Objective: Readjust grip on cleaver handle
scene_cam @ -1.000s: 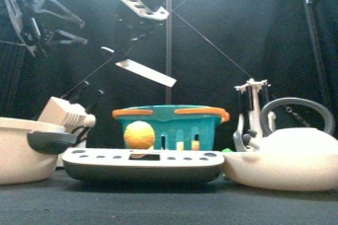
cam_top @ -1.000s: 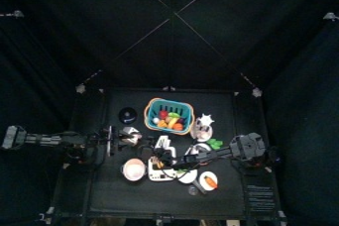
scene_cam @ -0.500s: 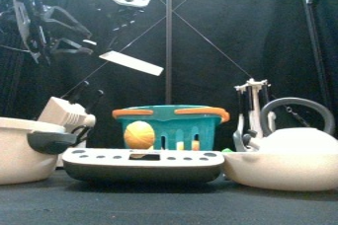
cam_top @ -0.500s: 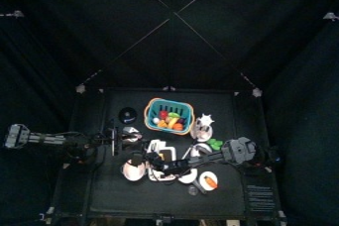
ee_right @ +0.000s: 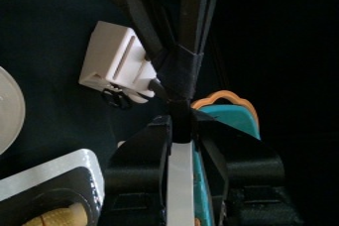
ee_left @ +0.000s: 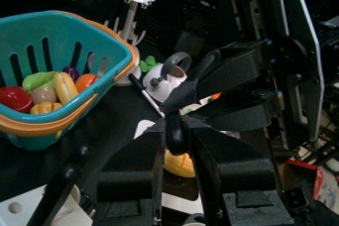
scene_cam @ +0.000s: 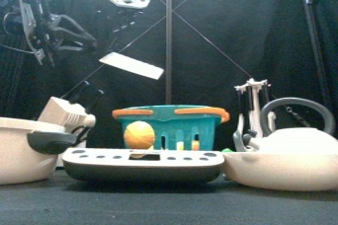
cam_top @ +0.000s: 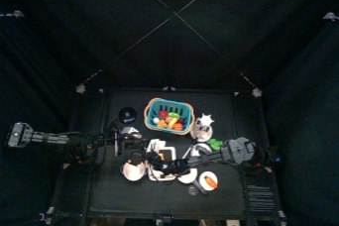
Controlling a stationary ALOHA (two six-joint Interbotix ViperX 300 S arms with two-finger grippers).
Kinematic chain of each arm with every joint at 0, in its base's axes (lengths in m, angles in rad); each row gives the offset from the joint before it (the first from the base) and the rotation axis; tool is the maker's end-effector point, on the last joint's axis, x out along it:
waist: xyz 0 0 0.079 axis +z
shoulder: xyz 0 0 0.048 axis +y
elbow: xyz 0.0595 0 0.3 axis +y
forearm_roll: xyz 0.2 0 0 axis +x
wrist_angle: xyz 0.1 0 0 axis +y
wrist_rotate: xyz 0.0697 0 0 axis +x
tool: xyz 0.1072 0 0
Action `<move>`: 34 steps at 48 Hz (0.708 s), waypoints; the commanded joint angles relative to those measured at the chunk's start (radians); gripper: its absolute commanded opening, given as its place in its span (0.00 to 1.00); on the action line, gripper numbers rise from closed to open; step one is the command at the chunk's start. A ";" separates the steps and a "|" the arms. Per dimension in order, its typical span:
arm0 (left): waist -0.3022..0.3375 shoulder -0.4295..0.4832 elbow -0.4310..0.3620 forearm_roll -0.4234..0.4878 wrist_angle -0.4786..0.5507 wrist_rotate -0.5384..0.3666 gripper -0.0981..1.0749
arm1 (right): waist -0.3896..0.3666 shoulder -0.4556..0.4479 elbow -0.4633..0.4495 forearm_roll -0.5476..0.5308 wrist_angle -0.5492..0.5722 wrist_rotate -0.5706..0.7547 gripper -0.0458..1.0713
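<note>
The cleaver hangs in the air between my two grippers. In the front view its pale blade [scene_cam: 132, 66] is tilted, high above the teal basket [scene_cam: 169, 128]. In the right wrist view the blade [ee_right: 176, 175] shows edge-on as a white strip between my right gripper's [ee_right: 177, 121] jaws, which are shut on it. My left gripper [ee_left: 176, 133] is closing on a thin dark part, which I take for the handle. The two grippers meet tip to tip over the table's middle, the left gripper [cam_top: 134, 147] from the left, the right gripper [cam_top: 196, 153] from the right.
Below stand the teal basket [cam_top: 169, 117] of fruit, a white kettle [scene_cam: 284, 156] at front right, a white bowl [scene_cam: 24, 152] at front left, a white-rimmed tray [scene_cam: 138, 162] between them, and a white star-shaped piece [cam_top: 204, 121] beside the basket.
In the front view the cleaver blade has shifted left and slightly up. The left gripper has swung a little lower and to the right. The left gripper has partly closed; the right grip looks unchanged.
</note>
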 commanded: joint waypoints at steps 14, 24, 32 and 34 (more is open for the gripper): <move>0.000 0.003 -0.020 0.006 -0.005 0.005 0.46 | 0.002 -0.087 -0.003 0.118 -0.083 0.003 0.70; 0.000 -0.008 -0.015 0.014 -0.003 0.006 0.46 | 0.000 -0.244 0.183 0.204 -0.235 0.018 0.70; 0.002 -0.017 -0.011 0.077 -0.003 0.006 0.46 | -0.023 -0.460 0.465 0.173 -0.543 0.221 0.70; 0.002 -0.018 -0.011 0.092 -0.003 0.006 0.46 | -0.046 -0.511 0.555 0.149 -0.657 0.298 0.70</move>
